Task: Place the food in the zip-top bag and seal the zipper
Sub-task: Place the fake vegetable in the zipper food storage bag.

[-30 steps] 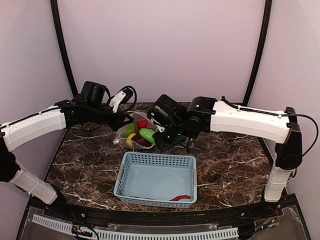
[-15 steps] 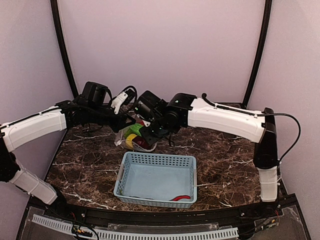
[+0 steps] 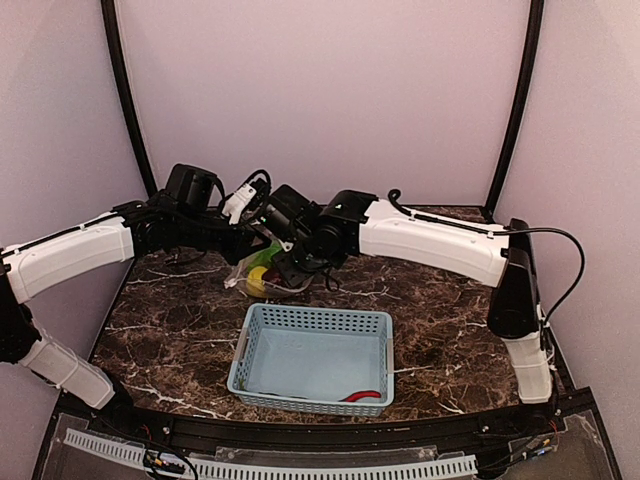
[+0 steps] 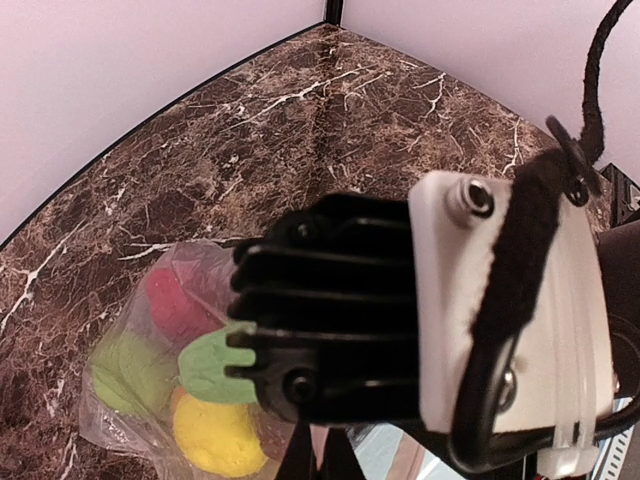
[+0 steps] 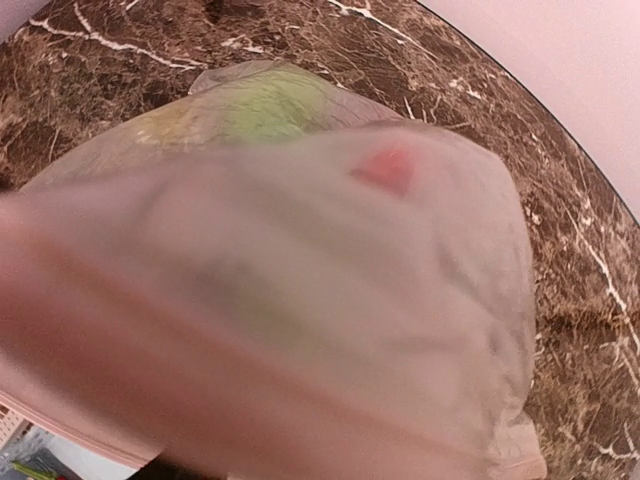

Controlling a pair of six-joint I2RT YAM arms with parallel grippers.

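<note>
Clear plastic of the zip-top bag [image 3: 247, 284] bulges on the marble table [image 3: 450, 320], at 11 o'clock from the light blue basket [image 3: 312, 318]. Through the film, the left wrist view shows a yellow pepper [image 4: 215, 435], a lime-green piece [image 4: 130, 370] and a dark red piece [image 4: 175, 300]. The bumpy green cucumber [image 4: 208, 365] sits at the tip of the right gripper [image 3: 283, 265], which hangs over the bag's mouth. Whether its jaws clasp the cucumber or stand apart I cannot tell. The left gripper [image 3: 243, 247], at the bag's top edge, is clenched tight; what it pinches is hidden. A thin red chilli [image 3: 362, 396] lies in the basket's 5 o'clock corner.
</note>
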